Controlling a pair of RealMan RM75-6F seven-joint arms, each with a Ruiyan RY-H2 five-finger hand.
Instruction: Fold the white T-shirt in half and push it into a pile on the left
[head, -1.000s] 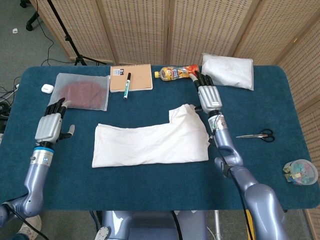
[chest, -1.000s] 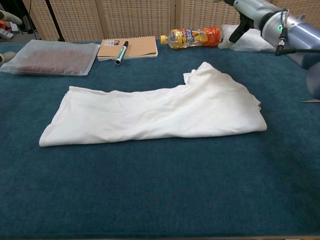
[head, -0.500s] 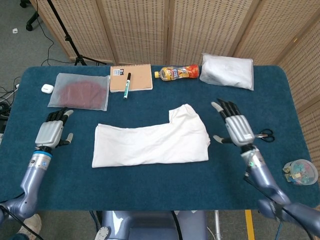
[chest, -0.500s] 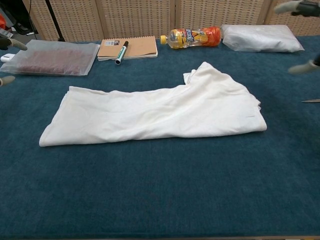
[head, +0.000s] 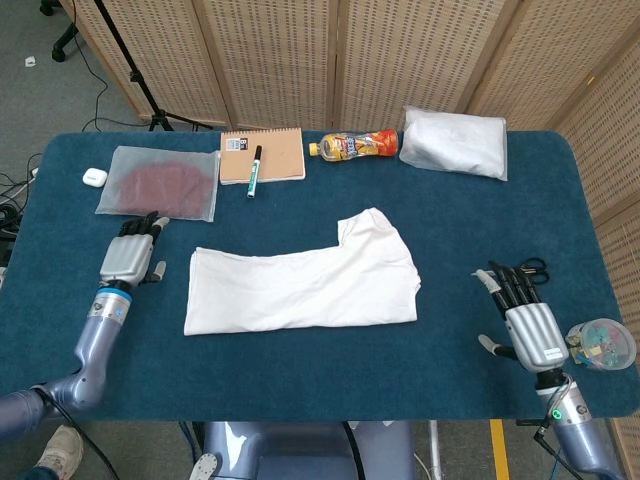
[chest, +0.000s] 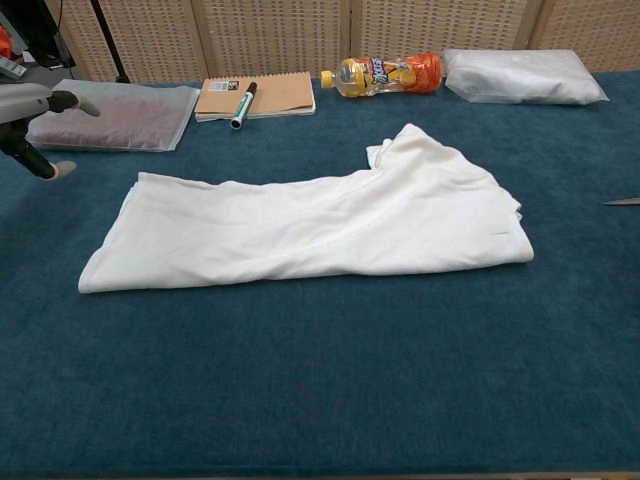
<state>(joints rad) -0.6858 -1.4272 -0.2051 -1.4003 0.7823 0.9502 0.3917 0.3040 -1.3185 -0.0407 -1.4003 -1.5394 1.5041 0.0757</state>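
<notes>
White T-shirt (head: 300, 283) lies folded lengthways across the middle of the blue table (head: 300, 380), a long flat band with its left end squared off and a sleeve or shoulder part bunched up toward the back at its right end; the chest view shows the same cloth (chest: 310, 225) with soft creases and no hand on it. The left hand (head: 130, 258) hovers just beside the shirt's left edge, palm down, fingers extended and a little apart, holding nothing; in the chest view its thumb, fingers and part of the hand reach in at the left border, apart from the cloth. The right hand (head: 527, 320) is well apart from the shirt at the near right of the table, fingers spread and empty, between the scissors (head: 532, 266) behind it and a small clear tub of coloured bits (head: 602, 344) to its right. Along the far side sit a frosted bag with something dark red inside (head: 160, 182), a small white case (head: 94, 177), a brown notebook (head: 270, 155) with a marker (head: 254, 170) lying on it, an orange drink bottle (head: 355, 146) on its side, and a white packed bag (head: 455, 141)
</notes>
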